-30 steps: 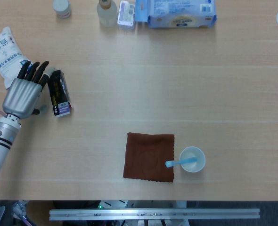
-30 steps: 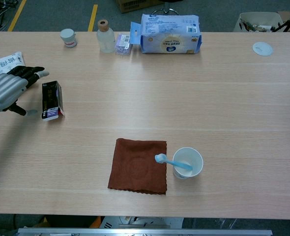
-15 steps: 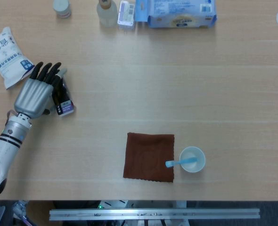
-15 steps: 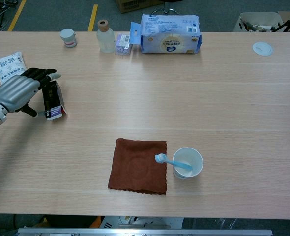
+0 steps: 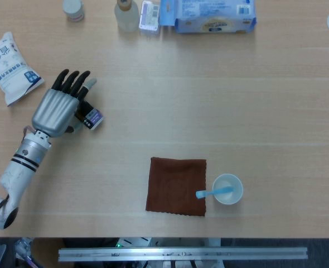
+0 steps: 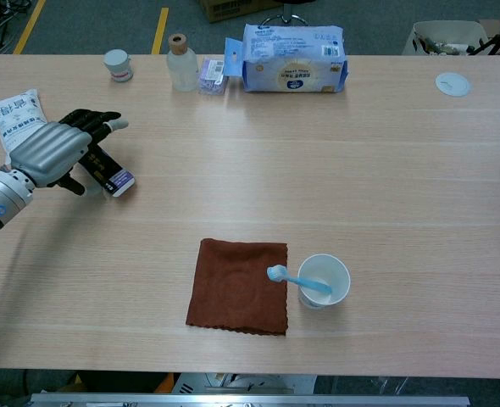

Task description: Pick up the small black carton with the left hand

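our left hand covers the small black carton at the table's left, fingers extended over it; we cannot tell whether it grips.

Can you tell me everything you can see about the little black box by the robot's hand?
The small black carton is a slim box, cardboard by the look of it, lying on the wooden table near its left side. It is mostly black, with a white and purple end pointing toward the table's middle. The left robot hand covers much of it, fingers stretched over its top, so only one end shows. Whether the robot hand grips it yet is unclear.
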`<action>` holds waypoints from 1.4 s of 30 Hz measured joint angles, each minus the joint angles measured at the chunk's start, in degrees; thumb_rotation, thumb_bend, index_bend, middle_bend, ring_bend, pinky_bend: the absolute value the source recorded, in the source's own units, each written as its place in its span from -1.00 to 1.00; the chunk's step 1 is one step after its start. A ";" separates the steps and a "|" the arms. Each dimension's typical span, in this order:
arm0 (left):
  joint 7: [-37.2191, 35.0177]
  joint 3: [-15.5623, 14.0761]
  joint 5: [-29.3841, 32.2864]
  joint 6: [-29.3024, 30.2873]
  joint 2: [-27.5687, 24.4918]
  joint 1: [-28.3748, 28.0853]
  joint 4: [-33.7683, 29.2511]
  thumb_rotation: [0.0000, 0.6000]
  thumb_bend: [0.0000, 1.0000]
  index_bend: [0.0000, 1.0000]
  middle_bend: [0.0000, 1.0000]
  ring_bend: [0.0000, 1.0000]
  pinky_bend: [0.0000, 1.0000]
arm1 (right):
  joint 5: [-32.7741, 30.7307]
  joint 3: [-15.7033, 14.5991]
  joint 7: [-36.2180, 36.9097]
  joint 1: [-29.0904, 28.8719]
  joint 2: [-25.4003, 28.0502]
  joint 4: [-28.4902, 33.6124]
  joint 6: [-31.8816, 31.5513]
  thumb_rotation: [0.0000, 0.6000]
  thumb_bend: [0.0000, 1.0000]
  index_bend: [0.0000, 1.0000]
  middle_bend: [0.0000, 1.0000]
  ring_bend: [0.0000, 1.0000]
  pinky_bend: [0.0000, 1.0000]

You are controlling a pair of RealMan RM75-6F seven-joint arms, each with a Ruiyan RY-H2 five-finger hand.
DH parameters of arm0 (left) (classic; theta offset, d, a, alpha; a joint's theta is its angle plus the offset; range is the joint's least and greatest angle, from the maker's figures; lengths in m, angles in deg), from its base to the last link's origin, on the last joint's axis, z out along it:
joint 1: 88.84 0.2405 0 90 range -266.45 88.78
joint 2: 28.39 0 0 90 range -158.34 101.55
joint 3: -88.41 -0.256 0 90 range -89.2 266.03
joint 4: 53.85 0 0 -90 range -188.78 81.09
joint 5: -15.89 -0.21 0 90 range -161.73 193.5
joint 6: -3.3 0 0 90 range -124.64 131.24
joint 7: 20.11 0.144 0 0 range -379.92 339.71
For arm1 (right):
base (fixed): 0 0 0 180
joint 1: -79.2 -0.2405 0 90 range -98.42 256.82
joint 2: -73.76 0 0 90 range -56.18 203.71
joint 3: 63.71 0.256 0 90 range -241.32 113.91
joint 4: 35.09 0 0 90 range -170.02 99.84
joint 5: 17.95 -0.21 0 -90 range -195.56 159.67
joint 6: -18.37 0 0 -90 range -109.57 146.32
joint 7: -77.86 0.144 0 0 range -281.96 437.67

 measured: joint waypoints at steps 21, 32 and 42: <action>-1.95 1.58 1.27 -2.98 4.96 -3.94 4.99 1.00 -0.66 -1.00 -1.00 -1.00 -1.00 | -0.51 -0.24 0.72 0.42 -0.45 -0.74 0.20 1.00 -0.62 -0.79 -0.76 -0.82 -0.63; -3.37 1.34 2.83 -2.99 0.95 -2.09 0.12 1.00 -0.66 -0.98 -1.00 -1.00 -1.00 | -0.32 -0.21 0.59 0.08 -0.79 -0.83 0.60 1.00 -0.62 -0.79 -0.76 -0.82 -0.63; -2.71 1.91 8.52 -9.82 -10.12 -0.67 -13.92 1.00 -0.66 -0.59 -1.00 -1.00 -1.00 | -0.20 -0.20 -0.03 -0.32 -1.03 -0.49 1.12 1.00 -0.62 -0.79 -0.76 -0.82 -0.63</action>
